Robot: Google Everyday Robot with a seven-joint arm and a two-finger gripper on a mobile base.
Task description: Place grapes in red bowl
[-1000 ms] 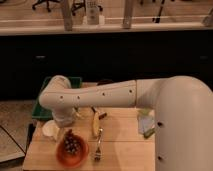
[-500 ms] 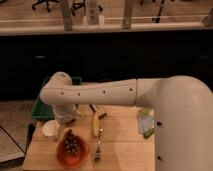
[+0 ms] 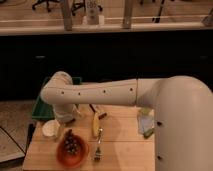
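The grapes (image 3: pixel 71 143), a small dark purple bunch, lie inside the red bowl (image 3: pixel 73 155) at the table's front left. My gripper (image 3: pixel 65 120) hangs below the white arm's wrist (image 3: pixel 60 95), just above and behind the bowl, between the bowl and the white cup (image 3: pixel 51 129). It is apart from the grapes.
A banana (image 3: pixel 95 124) lies right of the bowl, with a fork (image 3: pixel 98 148) in front of it. A green tray (image 3: pixel 41 106) stands at the back left. A small brown item (image 3: pixel 99 112) lies behind the banana. A pale packet and a green thing (image 3: pixel 146 125) lie on the right, by the robot's body.
The gripper has barely moved. The grapes stay in the red bowl.
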